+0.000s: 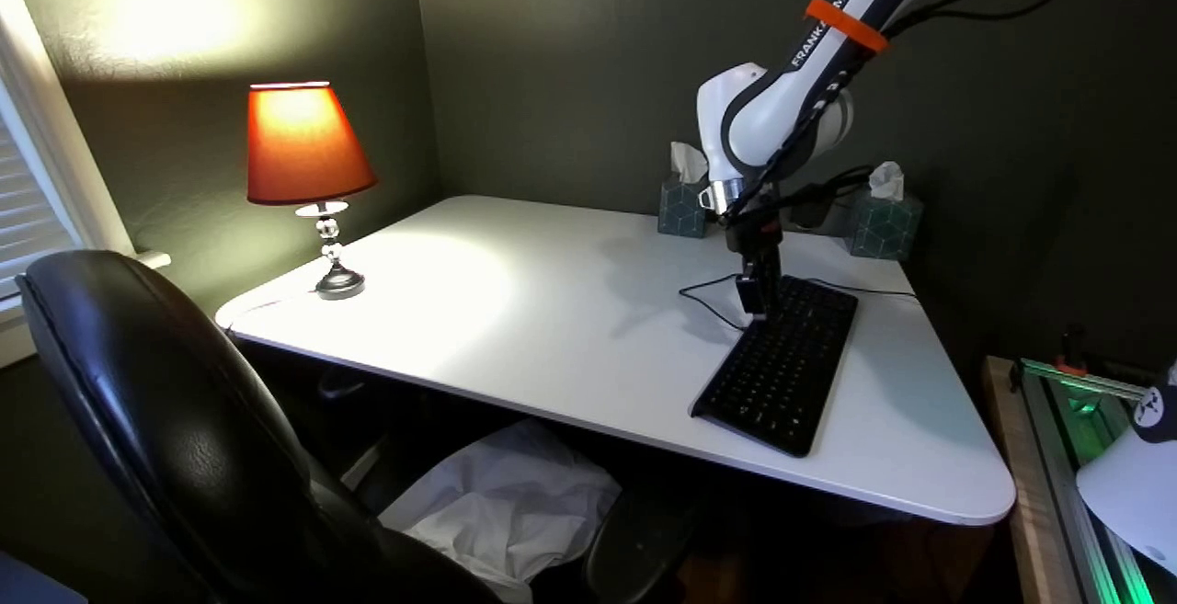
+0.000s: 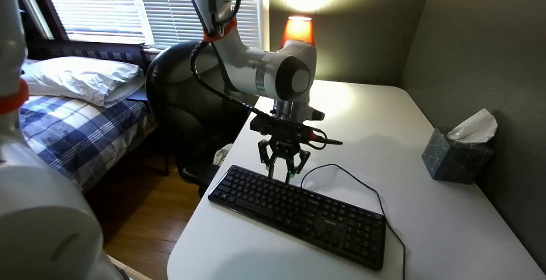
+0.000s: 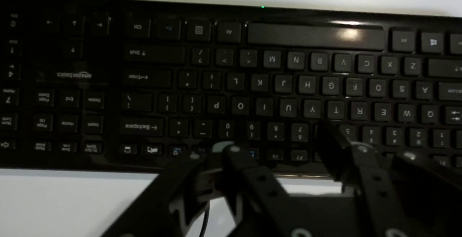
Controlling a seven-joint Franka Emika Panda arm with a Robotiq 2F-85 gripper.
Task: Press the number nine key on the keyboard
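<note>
The long black keyboard lies on the white desk in both exterior views (image 1: 782, 374) (image 2: 294, 212). It fills much of the wrist view (image 3: 216, 42), where its letters stand upside down. The number nine key (image 3: 253, 131) shows in the top number row, its edge beside the dark left finger. My gripper (image 3: 281, 130) is open and empty, fingers apart. One finger is by the nine and zero keys, the other covers the six key's place. In an exterior view the gripper (image 2: 279, 179) points down at the keyboard's back edge; whether it touches cannot be told.
A thin dark cable (image 2: 377, 192) runs over the desk behind the keyboard. Tissue boxes (image 1: 681, 209) (image 1: 885, 225) stand along the wall side. A lit lamp (image 1: 308, 144) stands at the far corner. A black chair (image 1: 184, 420) is at the desk's edge.
</note>
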